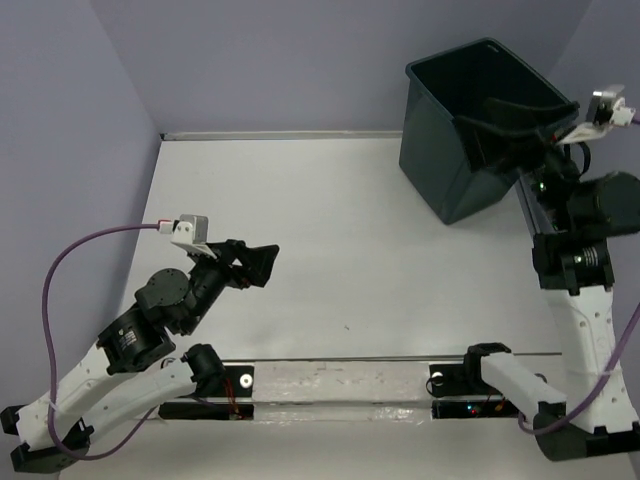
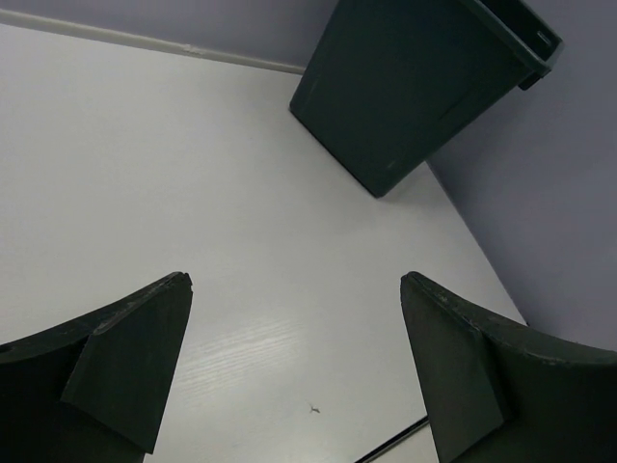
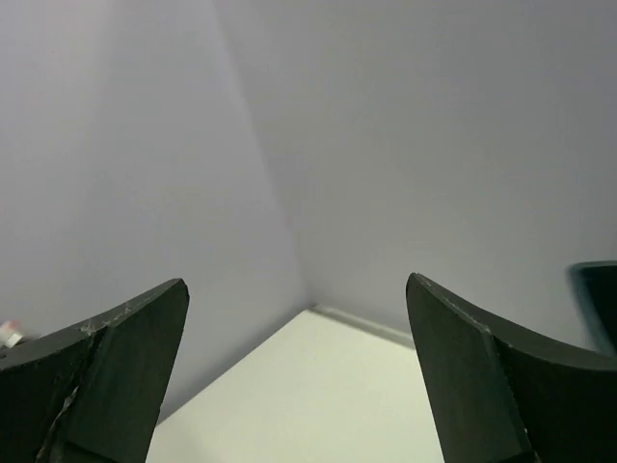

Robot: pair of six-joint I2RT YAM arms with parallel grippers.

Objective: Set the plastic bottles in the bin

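The dark teal-grey bin [image 1: 470, 125] stands at the far right of the white table; it also shows in the left wrist view [image 2: 415, 87]. No plastic bottles show in any view, and the bin's inside is too dark to tell what it holds. My left gripper [image 1: 258, 263] is open and empty, raised over the table at the middle left, far from the bin; its jaws stand wide apart [image 2: 296, 280]. My right gripper [image 1: 508, 128] is open and empty, raised over the bin's right side [image 3: 296, 282].
Lilac walls close the table at the back and on both sides. A metal rail [image 1: 340, 385] runs along the near edge between the arm bases. A small dark mark [image 1: 347, 326] lies on the table. A sliver of the bin's rim [image 3: 600, 299] shows in the right wrist view.
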